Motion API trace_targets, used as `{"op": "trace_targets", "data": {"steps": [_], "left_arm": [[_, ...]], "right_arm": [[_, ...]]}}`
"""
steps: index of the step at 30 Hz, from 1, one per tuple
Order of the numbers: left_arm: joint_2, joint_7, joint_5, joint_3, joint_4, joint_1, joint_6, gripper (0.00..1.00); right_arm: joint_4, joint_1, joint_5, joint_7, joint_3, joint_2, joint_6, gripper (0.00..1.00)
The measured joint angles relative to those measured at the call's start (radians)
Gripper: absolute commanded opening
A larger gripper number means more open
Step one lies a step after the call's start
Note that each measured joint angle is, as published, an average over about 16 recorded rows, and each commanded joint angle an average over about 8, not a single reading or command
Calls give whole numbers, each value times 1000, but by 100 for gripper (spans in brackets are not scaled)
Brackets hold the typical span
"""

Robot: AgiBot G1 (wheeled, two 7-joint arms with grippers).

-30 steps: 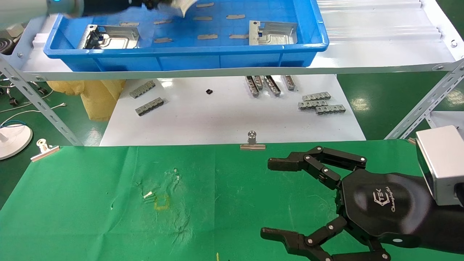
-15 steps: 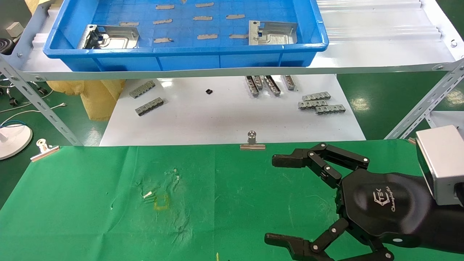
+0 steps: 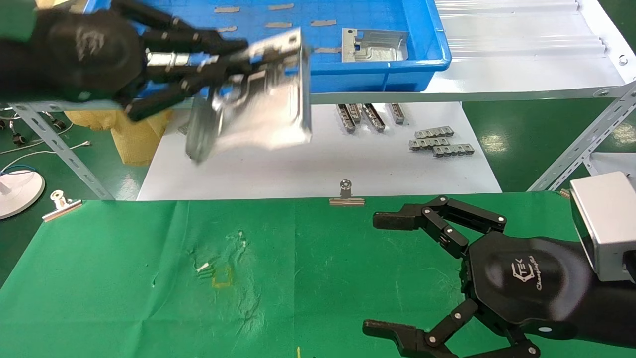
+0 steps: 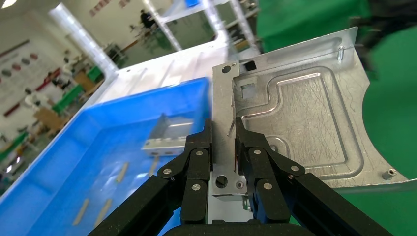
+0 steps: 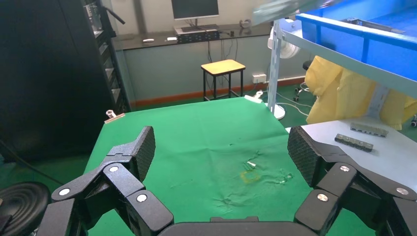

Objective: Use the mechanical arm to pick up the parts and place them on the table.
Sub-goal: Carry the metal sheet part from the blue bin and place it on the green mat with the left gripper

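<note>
Left gripper [image 3: 248, 59] is clamping 1 part [image 3: 268, 109] in the air; right gripper [image 3: 392, 273] is idling wide open above the table [image 3: 124, 278].

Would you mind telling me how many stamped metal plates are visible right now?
3. One plate is clamped in the left gripper, lifted before the blue bin; two lie inside it. The gripper may hide another.
</note>
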Motion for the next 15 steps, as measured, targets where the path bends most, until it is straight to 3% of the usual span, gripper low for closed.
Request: {"op": "trace_targets", "data": {"steps": [8,15], "left_arm": [[-126,45,-91,142,-213,122,-8,0],[-140,181,-34,269,-175,165,-24,0]], "right_arm": [[0,0,0,0,0,0,0,100],[0,0,0,0,-1,0,0,100]]}}
